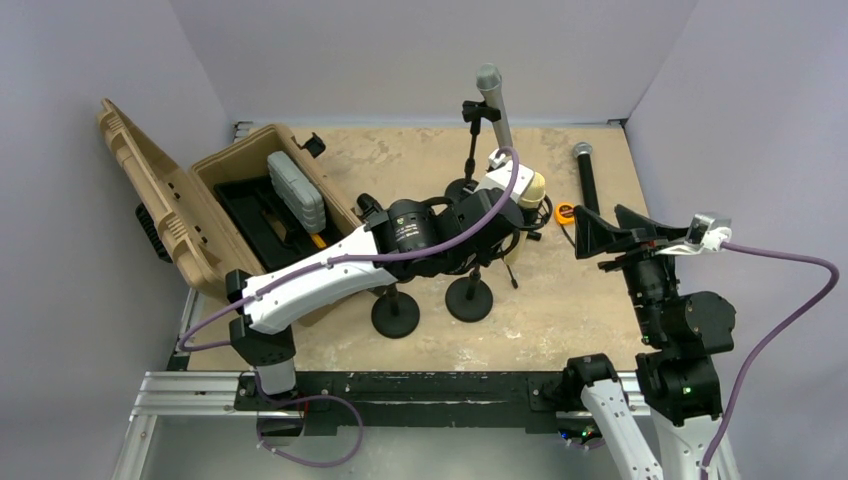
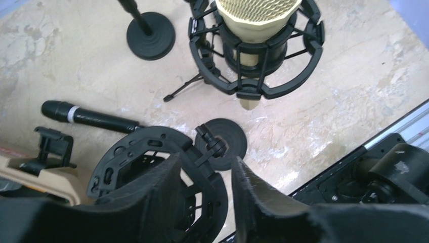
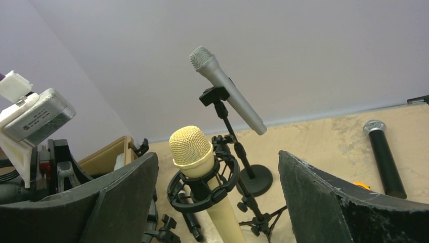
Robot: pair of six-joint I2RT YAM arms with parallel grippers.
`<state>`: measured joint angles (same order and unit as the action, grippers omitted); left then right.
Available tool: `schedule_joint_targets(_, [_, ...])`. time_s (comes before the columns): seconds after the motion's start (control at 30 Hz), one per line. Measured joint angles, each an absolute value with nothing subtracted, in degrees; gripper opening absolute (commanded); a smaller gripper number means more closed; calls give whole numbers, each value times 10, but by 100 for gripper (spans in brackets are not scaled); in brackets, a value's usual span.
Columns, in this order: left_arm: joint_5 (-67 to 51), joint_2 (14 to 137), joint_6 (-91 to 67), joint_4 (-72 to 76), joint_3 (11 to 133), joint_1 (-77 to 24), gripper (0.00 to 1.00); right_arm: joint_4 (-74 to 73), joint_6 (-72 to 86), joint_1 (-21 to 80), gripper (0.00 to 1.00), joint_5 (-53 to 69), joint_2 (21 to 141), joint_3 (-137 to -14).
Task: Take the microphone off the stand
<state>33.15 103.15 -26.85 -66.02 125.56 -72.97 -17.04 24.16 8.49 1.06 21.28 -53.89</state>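
Your left gripper sits bottom centre of its wrist view, jaws narrowly parted at an empty shock mount's rim; whether they pinch it, you cannot tell. The cream, mesh-headed microphone stands top centre, apart, cradled on its stand. Your right gripper gapes wide, empty.

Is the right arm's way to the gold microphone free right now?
Probably yes: the right hand is open and faces the gold microphone with nothing between them, though the left arm reaches in close beside it.
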Motion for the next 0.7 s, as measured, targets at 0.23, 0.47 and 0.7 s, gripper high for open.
schedule_joint_targets(0.23, [277, 1009, -255, -585, 1192, -728, 32, -171, 242, 85, 88, 11, 203, -539])
schedule_joint_targets(0.47, [268, 1034, -264, -612, 1254, -728, 32, -170, 243, 85, 88, 11, 196, -539])
schedule_joint_targets(0.7, [271, 1066, -279, -639, 1263, -728, 32, -169, 243, 85, 88, 11, 196, -539])
